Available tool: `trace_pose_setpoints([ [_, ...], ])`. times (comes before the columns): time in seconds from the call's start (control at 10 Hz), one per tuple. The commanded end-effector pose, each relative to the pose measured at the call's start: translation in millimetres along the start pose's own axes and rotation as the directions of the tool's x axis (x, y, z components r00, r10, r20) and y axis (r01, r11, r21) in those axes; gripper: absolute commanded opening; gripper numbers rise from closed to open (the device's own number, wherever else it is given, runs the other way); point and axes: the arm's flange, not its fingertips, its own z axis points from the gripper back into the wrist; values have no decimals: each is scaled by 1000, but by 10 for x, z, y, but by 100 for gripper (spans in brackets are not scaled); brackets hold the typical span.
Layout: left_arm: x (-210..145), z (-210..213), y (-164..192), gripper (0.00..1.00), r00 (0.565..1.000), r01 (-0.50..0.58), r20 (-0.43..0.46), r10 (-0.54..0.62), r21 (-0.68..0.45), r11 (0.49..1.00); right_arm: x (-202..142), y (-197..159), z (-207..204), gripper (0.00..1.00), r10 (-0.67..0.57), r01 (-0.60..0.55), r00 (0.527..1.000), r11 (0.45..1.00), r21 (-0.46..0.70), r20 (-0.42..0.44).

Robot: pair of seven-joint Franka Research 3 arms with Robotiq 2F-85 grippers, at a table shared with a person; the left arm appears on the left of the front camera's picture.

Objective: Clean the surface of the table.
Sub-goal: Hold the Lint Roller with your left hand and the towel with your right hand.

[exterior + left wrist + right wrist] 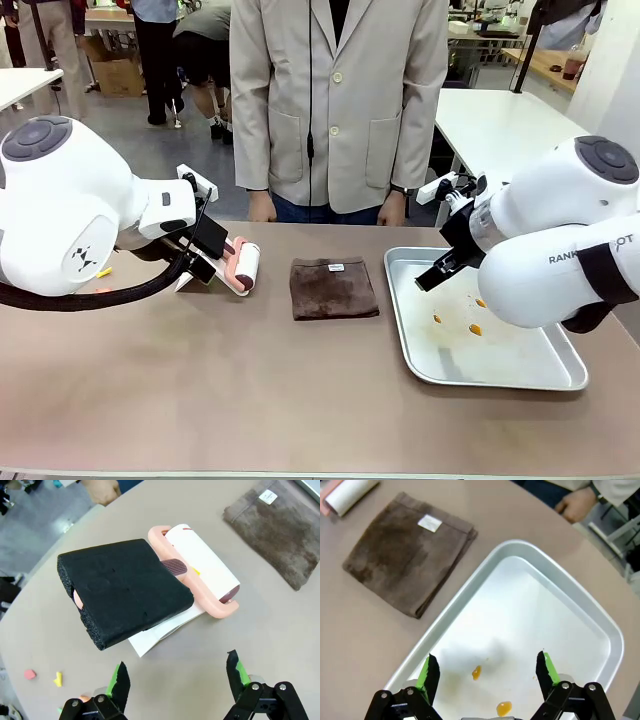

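Counter (250,400): rigid, smooth, not to be gripped. Roller (202,562), mid-frame, judged light; soft foam handle (125,590) best taken across its sides. Left claw (177,664) wide, empty; right claw (487,662) wide above tray (600,630).

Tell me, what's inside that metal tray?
A few small orange bits lie on the tray floor. The open right gripper hangs above; its arm hides the tray's right side.
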Motion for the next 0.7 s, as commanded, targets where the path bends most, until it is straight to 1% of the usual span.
trace_pose_setpoints([
  [0.0,0,0,-1,100,1000,1,0,-1,0,1000,1,-1,0,100,-1,1,1000,1000,0,0],
  [0.6,0,0,-1,100,1000,1,0,-1,0,1000,1,-1,0,100,-1,1,1000,1000,0,0],
])
